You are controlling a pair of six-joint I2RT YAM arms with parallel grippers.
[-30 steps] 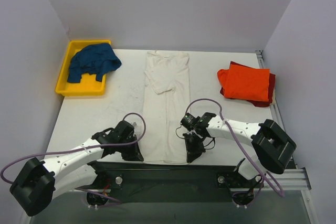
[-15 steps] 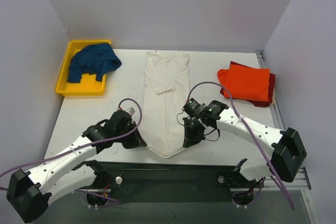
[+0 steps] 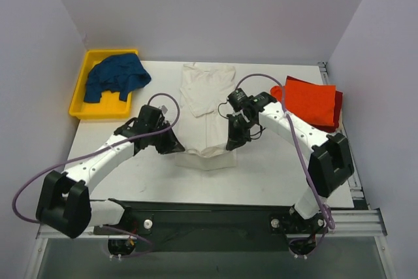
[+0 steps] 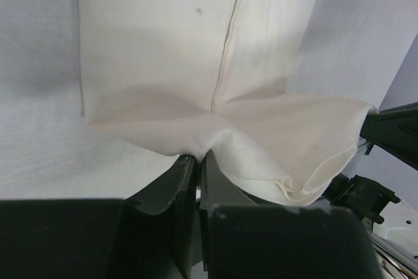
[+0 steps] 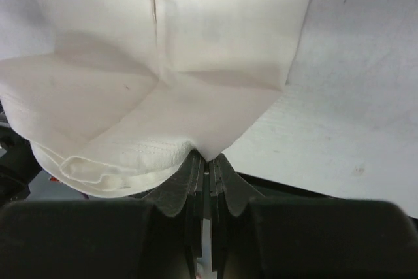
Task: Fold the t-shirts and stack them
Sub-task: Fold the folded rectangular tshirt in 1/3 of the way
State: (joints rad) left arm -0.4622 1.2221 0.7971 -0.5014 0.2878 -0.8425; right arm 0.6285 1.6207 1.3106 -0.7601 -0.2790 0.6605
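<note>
The white shirt lies in the middle of the bench, its near end lifted over the rest. It looks soft, thin and light, so it sags and is best held at the hem corners. The left gripper and right gripper each pinch one corner tight.

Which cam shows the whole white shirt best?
Top external: the full white shirt, collar to lifted hem, is in frame. Both wrist views show only its near part, hem corners pinched.
</note>
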